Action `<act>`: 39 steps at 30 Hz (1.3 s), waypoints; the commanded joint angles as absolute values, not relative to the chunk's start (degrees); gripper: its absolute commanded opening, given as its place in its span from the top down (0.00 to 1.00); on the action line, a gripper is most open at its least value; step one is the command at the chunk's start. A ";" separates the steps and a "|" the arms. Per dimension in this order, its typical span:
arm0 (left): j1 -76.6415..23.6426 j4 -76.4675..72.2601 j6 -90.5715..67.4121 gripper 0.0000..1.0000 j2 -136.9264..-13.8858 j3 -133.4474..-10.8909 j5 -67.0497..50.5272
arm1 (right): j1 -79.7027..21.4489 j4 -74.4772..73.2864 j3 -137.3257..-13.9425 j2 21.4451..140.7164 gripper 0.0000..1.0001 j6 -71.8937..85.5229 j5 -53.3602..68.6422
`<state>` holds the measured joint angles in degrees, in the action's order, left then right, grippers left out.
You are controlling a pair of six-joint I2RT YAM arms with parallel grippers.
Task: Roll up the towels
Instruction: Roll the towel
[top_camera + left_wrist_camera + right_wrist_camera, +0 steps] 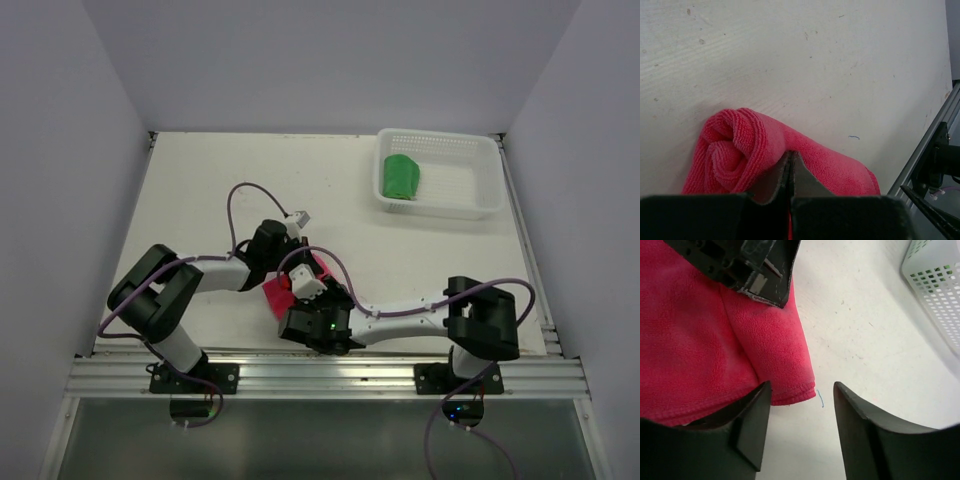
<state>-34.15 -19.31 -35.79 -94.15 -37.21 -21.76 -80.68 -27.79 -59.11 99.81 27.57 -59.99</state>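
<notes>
The pink-red towel (735, 150) lies only partly rolled on the white table (805, 60); the top view shows it between both arms (274, 296). My left gripper (790, 154) is shut, its closed tips resting against the side of the roll. My right gripper (801, 386) stands open low over the table at the towel's hemmed corner (790, 390), with that corner showing between its fingers. The left gripper's black body (755, 270) shows above the towel in the right wrist view. The green towel (401, 177) sits rolled in the basket (470, 205).
The white mesh basket (935, 295) stands at the far right of the table. The aluminium rail (925, 155) runs along the near edge, close to the towel. Both arms cross over the near middle of the table (200, 200).
</notes>
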 commanded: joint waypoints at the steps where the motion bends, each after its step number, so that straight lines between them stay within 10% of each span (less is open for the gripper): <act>1: -33.84 -14.41 -32.52 1.00 -97.03 -34.28 -15.73 | -80.33 -23.38 -55.99 94.14 0.42 31.64 -57.57; 17: -33.84 -15.56 -33.05 1.00 -95.98 -31.73 -15.29 | -58.90 7.28 -29.10 65.75 0.44 42.53 -21.46; 39: -33.84 -18.28 -35.15 1.00 -94.57 -28.39 -15.03 | -51.24 22.23 -24.70 78.83 0.47 49.04 -3.70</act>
<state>-34.15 -27.68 -36.95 -93.03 -31.88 -20.80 -51.35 17.72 -25.34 77.58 47.86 -6.31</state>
